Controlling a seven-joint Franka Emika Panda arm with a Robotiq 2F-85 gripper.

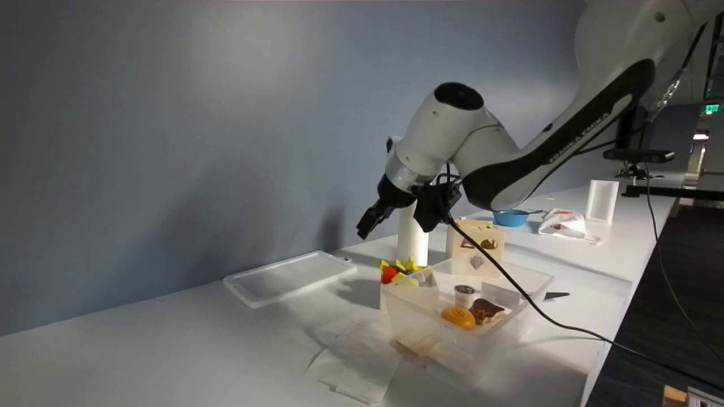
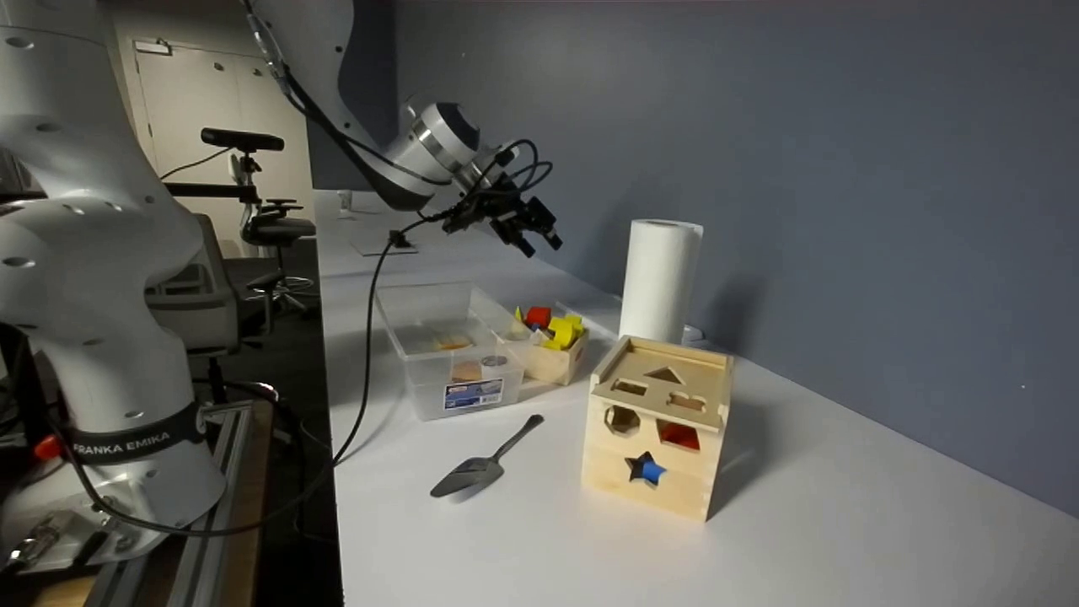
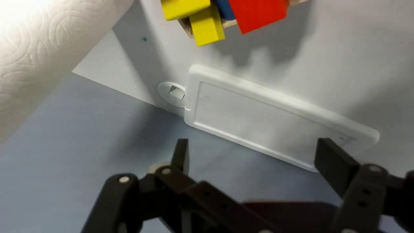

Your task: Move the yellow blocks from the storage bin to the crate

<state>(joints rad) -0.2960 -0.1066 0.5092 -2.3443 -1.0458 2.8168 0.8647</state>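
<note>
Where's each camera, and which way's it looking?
An exterior view: apart from the arm, looking along the table, wall at left; arm and gripper show.
An exterior view: also apart, looking roughly the opposite way, wall at right; base, arm and gripper show.
Wrist view: on the arm's end, facing flat tray and wall; only the gripper shows.
Both exterior views share the bin; all share yellow blocks and paper roll.

In an exterior view the blue-grey wall (image 1: 243,62) carries a pale glow and dims leftward, with soft-edged shadows on it. In the wrist view, glare bleaches the paper towel roll (image 3: 45,55) toward the upper-left corner.
</note>
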